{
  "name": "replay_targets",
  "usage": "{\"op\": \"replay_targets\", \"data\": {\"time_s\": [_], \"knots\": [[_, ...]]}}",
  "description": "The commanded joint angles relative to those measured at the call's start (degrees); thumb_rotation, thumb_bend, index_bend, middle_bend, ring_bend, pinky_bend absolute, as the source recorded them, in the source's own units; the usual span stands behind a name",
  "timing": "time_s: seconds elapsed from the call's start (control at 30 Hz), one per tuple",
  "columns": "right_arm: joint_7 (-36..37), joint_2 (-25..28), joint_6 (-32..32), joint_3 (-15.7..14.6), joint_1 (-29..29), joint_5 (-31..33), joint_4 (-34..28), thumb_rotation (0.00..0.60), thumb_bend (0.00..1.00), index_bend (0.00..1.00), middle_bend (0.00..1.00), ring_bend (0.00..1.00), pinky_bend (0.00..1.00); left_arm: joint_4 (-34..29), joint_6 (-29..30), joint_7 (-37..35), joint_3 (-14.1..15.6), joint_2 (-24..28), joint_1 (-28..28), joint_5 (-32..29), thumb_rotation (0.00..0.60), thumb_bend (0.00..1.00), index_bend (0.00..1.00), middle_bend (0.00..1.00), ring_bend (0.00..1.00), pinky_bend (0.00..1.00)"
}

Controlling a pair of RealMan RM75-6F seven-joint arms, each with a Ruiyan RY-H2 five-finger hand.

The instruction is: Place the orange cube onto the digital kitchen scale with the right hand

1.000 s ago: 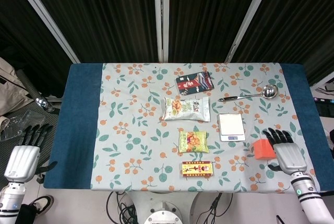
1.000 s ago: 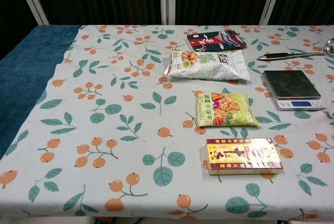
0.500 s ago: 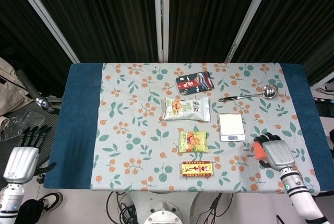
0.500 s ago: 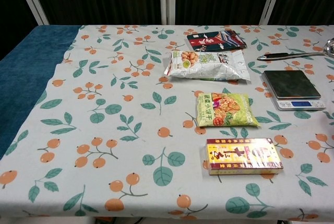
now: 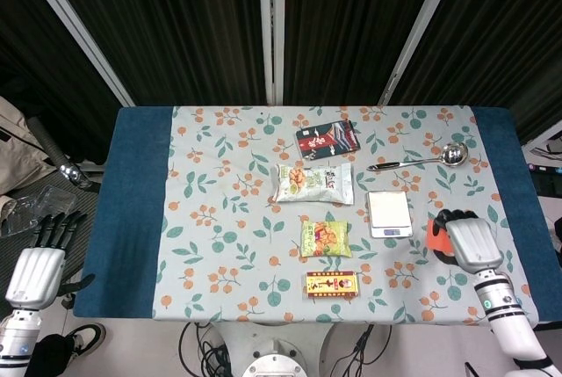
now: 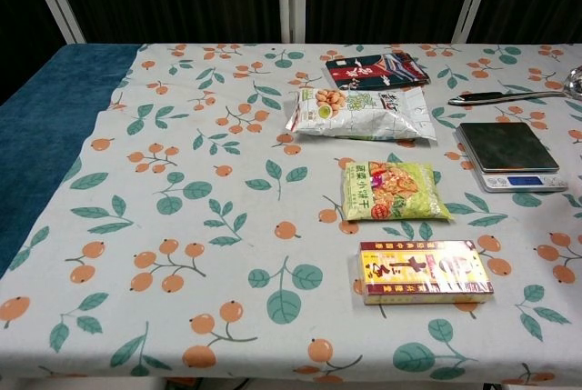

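In the head view the orange cube [image 5: 435, 235] shows only as a sliver at the left side of my right hand [image 5: 470, 243], which covers most of it and grips it with its dark fingers [image 5: 454, 216] curled over its far side. The digital kitchen scale [image 5: 389, 213] lies just left of the cube, its platform bare; the chest view shows the scale [image 6: 509, 155] at the right edge. My left hand [image 5: 39, 264] hangs off the table at the lower left, fingers straight and apart, holding nothing. Neither hand appears in the chest view.
Left of the scale lie a yellow-green snack bag [image 5: 326, 238], a red-and-yellow box [image 5: 332, 284], a pale snack bag [image 5: 314, 182] and a dark packet [image 5: 328, 140]. A metal ladle [image 5: 421, 159] lies behind the scale. Blue cloth [image 5: 132, 210] borders the floral tablecloth.
My right hand closed over the orange cube from the right, then shifted a little away from the table's front edge, the cube moving with it. The left hand barely moved.
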Motion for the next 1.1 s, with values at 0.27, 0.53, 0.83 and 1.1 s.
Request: {"op": "replay_targets", "data": {"time_s": [0.27, 0.53, 0.83, 1.1], "knots": [[-10.7, -4.0, -6.9, 4.8, 8.8, 9.4, -1.0, 0.6, 0.23, 0.55, 0.41, 0.34, 0.39, 0.4, 0.3, -0.8, 0.1, 0.1, 0.5, -0.5, 0.6, 0.07, 0.08, 0.05, 0.0, 0.0], [-19.7, -7.6, -10.7, 6.3, 15.1, 19.6, 0.1, 0.6, 0.22, 0.53, 0.4, 0.33, 0.38, 1.7, -0.6, -3.5, 0.1, 0.1, 0.4, -1.0, 0.6, 0.07, 0.08, 0.05, 0.0, 0.0], [-24.2, -9.7, -13.5, 5.6, 20.4, 29.3, 1.8, 0.6, 0.15, 0.43, 0.36, 0.32, 0.38, 2.6, -0.5, -5.3, 0.0, 0.1, 0.4, -1.2, 0.6, 0.07, 0.08, 0.05, 0.0, 0.0], [-24.1, -9.2, -15.2, 4.4, 23.2, 33.7, 1.4, 0.6, 0.04, 0.24, 0.2, 0.15, 0.27, 3.2, -0.5, -6.0, -0.1, 0.0, 0.4, -1.2, 0.6, 0.07, 0.08, 0.05, 0.0, 0.0]]}}
